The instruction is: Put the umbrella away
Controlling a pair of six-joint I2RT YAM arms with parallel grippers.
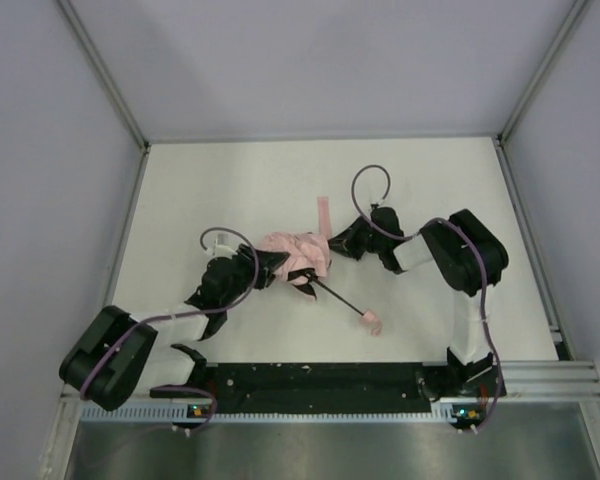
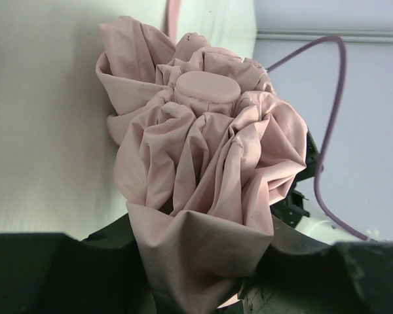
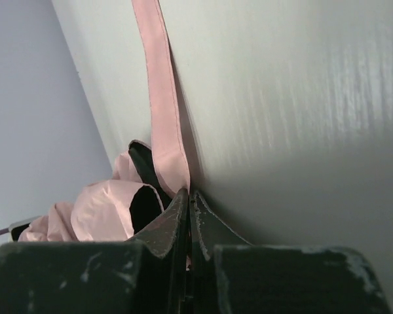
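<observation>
The white table (image 1: 230, 180) lay beneath both arms. Between the two grippers sat the umbrella (image 1: 298, 255), its pink canopy bunched into a crumpled ball. The left gripper (image 1: 263, 270) clamped a fold of that fabric. In its wrist view the cloth ran down between dark fingers (image 2: 52, 275) whose tips were buried out of sight. The right gripper (image 3: 188, 196) was pressed fully closed on the strap (image 3: 158, 98), which stretched ahead of it along the table. The thin black shaft (image 1: 340, 298) jutted out below the right gripper toward the arm bases, ending in a small, blurred handle (image 1: 372, 322).
</observation>
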